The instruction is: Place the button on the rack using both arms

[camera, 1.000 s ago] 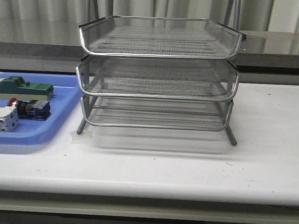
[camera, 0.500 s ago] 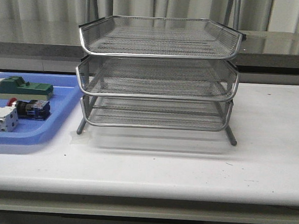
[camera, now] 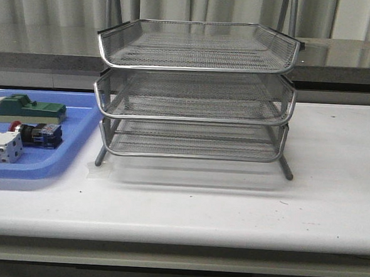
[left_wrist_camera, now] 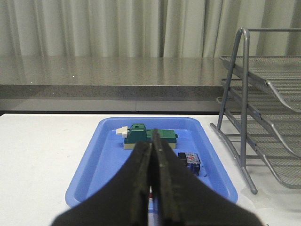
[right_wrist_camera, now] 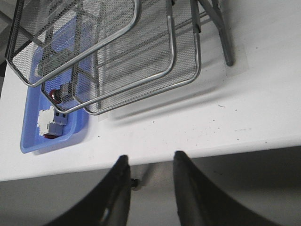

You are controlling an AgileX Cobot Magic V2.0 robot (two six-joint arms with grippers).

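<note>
Lab-like test bench, plain white table (camera: 231, 210), pale curtains (left_wrist_camera: 94, 28) behind, grey counter ledge (left_wrist_camera: 108, 75), blue parts tray (camera: 78, 138) of switches

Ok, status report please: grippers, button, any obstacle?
Left gripper shut, empty; right gripper open. Red-capped push-button lying in blue plastic tray. Silver wire-mesh rack unobstructed.

Front camera level facing the rack (camera: 194, 92); wrist cameras from left and above, all sharing it.

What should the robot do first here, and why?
Probably ease the opening right pincer toward the right side of the rack. The small red-capped push-button lies in the blue plastic tray, while the silver wire-mesh rack holds nothing.
</note>
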